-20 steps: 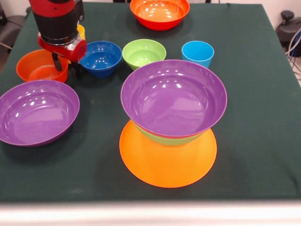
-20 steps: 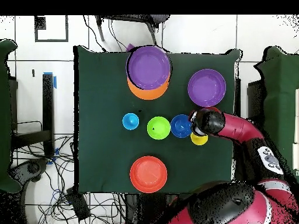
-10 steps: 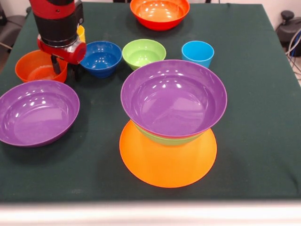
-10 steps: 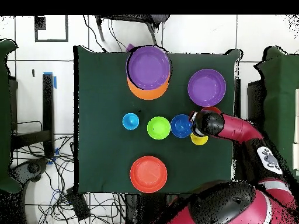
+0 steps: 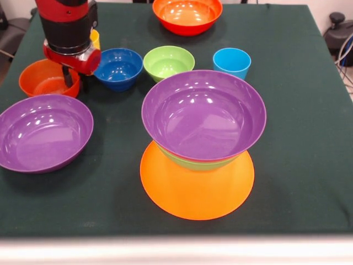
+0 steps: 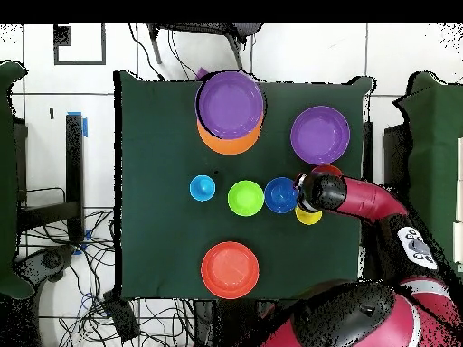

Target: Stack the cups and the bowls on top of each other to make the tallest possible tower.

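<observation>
Hand point(image 5: 76, 81): two dark fingers closing, shifted slightly over the last second, astride small red-orange plastic bowl's rim. Tower point(image 5: 201, 132) unchanged mid-desk; next pick under way.

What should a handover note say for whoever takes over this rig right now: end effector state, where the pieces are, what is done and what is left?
End effector: fingers closing, low on the rim of the small red-orange bowl; the yellow cup sits behind the arm.
Tower: flat orange plate as base, green bowl on it, purple bowl on top.
Loose on the table: second purple bowl, small green bowl, light blue cup, big red-orange bowl.
Left: stack the loose bowls and both cups.
</observation>
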You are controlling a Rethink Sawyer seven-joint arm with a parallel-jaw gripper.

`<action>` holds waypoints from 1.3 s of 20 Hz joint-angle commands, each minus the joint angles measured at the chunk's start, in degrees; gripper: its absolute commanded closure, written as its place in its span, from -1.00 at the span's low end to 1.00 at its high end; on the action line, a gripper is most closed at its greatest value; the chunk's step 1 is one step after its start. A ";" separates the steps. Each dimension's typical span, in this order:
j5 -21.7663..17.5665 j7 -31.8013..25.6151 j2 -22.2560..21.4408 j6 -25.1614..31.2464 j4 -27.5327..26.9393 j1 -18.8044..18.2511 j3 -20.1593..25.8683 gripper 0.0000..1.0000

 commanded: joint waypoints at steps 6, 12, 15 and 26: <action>-3.35 -6.59 2.04 3.90 -1.18 1.55 4.30 1.00; -2.40 -7.32 -0.26 6.71 -1.53 1.68 4.53 1.00; -2.25 -7.90 -1.00 7.69 -2.14 1.81 4.68 1.00; -2.13 -10.34 -5.22 15.75 -5.25 3.37 5.14 1.00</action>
